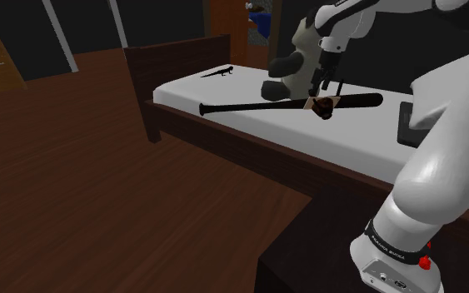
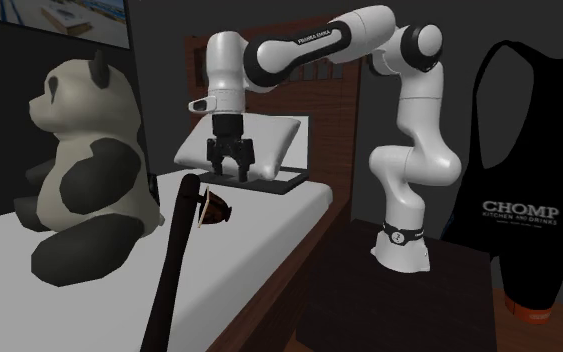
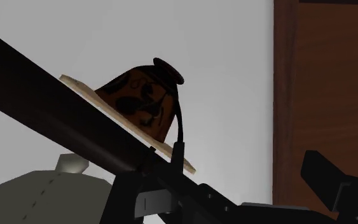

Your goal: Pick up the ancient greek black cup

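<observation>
Cup (image 3: 139, 95) noted on its side against bat (image 3: 56, 108). Gripper (image 2: 231, 178) just above bat, fingers spread, empty. Cup judged light, rigid, brittle, slick; to be taken across rim wall.

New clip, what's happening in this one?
A white robot arm holds its black end effector open, just above a small dark cup on a white bed. The cup lies on its side against a long black bat, with a panda plush sitting nearby. The fingers are not touching the cup, so it has not been picked up yet.
</observation>
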